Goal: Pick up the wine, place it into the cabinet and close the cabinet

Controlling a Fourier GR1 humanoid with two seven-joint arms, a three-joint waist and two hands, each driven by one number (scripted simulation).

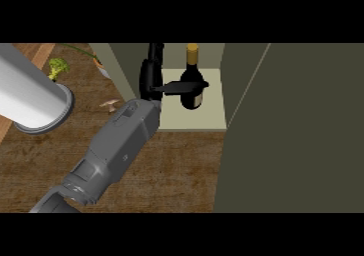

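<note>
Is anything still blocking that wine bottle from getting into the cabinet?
Nothing visible does. The wine bottle already stands on the pale cabinet shelf, with the hand beside it, thumb across the bottle. The door hangs open at the right, clear of the opening.

white cylinder [26, 95], broccoli [58, 67], mushroom [109, 105] (small), wooden counter [170, 170]

dim, even light; white cylinder brightest; no hard shadows, no glare; view coarse.
</note>
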